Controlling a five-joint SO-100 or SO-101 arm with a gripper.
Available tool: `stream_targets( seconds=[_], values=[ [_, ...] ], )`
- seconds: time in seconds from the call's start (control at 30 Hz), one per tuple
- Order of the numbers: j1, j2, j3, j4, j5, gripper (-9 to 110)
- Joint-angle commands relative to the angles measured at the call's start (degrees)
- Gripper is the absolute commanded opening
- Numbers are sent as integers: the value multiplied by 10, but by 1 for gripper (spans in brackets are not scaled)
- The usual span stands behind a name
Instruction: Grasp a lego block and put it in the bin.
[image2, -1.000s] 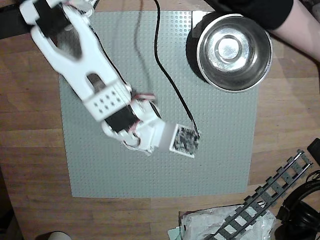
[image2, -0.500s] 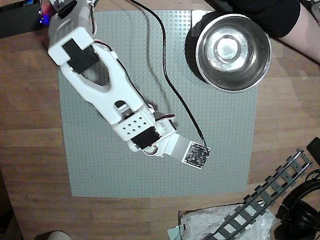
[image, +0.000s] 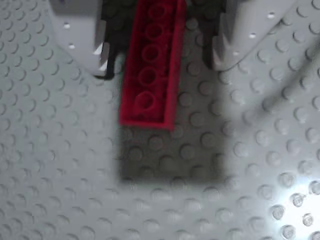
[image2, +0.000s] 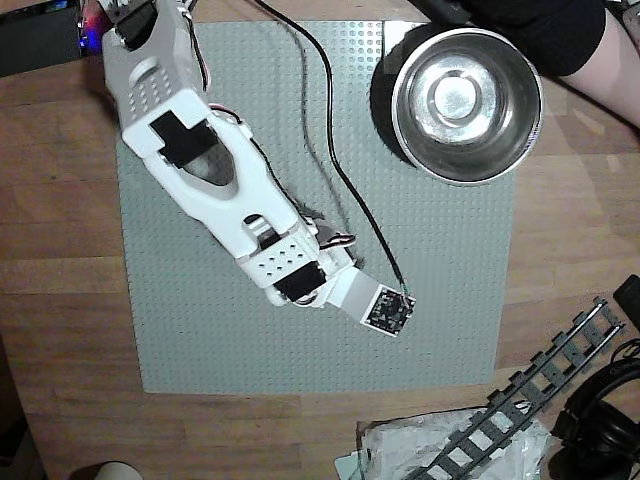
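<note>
pincer: in the wrist view its two pale fingers are standing apart, one on each side of the brick, with a gap showing on both sides; it is gripping nothing.
lego block: a long red studded brick, lying flat on the baseplate between the two fingers, its near end reaching past the fingertips, with a dark shadow below it; in the overhead view the arm is hiding it.
arm: white, reaching from the baseplate's upper left corner diagonally toward its lower middle in the overhead view, a small circuit board sitting at its tip.
bin: a shiny steel bowl sitting on the baseplate's upper right corner, nothing showing inside it, well apart from the arm's tip.
baseplate: a large grey studded plate lying on the wooden desk.
cable: black, running from the top edge down to the circuit board.
track piece: dark, lying near the desk's lower right corner.
</note>
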Motion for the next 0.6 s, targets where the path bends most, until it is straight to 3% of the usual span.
stream_targets(
  seconds=[0.0,0.07,0.2,0.47,0.57],
  values=[
    [7,-4,-39,13,6,19],
    [7,-11,-51,23,8,17],
    [12,-52,-121,82,8,0],
    [2,-46,-181,180,0,0],
    [-11,2,-180,209,-46,0]
  ],
)
